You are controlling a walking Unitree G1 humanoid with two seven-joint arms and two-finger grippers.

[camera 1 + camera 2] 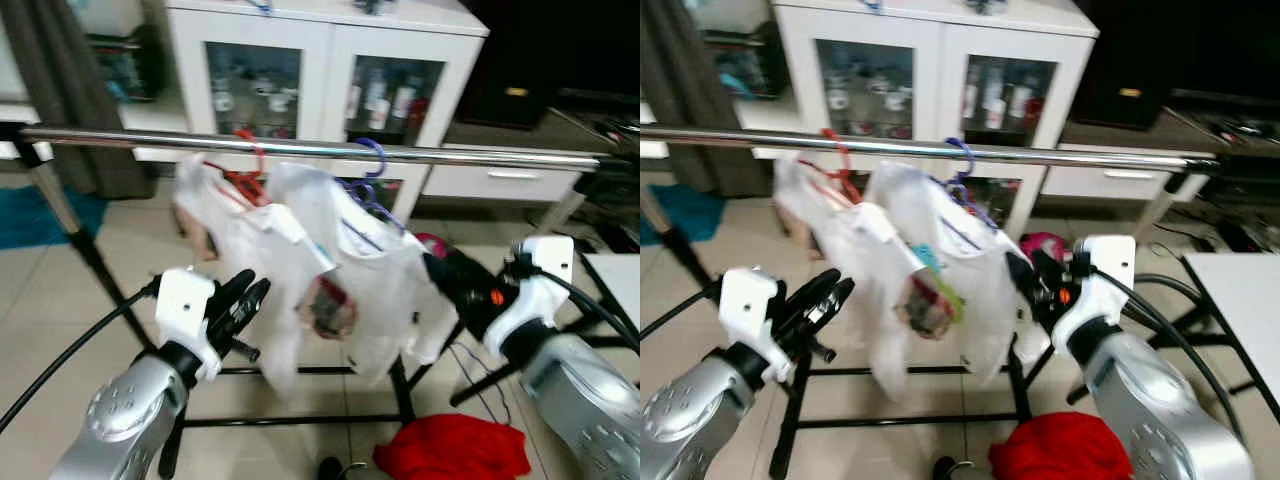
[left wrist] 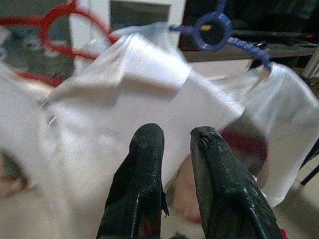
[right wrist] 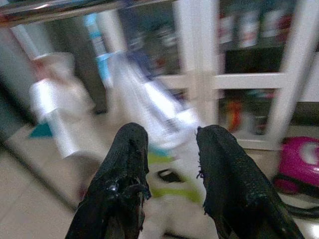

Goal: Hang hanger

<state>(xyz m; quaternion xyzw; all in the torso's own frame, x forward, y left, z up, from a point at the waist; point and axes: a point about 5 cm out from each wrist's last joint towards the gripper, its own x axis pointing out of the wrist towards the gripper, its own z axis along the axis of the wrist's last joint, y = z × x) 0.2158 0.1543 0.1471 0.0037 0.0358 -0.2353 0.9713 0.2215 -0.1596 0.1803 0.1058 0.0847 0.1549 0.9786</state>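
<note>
Hangers, red hanger (image 1: 246, 165) and blue hanger (image 1: 368, 170), are seen hooked on the rail (image 1: 480, 155), so the job looks done; left hand (image 1: 243, 300) and right hand (image 3: 169, 164) are released, holding nothing.

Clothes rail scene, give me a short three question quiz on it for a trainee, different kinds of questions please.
1. True or false: two hangers already hook over the rail.
2. What colour is the cloth lying on the floor?
3. Which pincer is nearer the purple hanger's shirt? A) left pincer B) right pincer

Key: 1 true, one red, one purple. 2 red. 3 B; both pincers are open and hold nothing.
</note>
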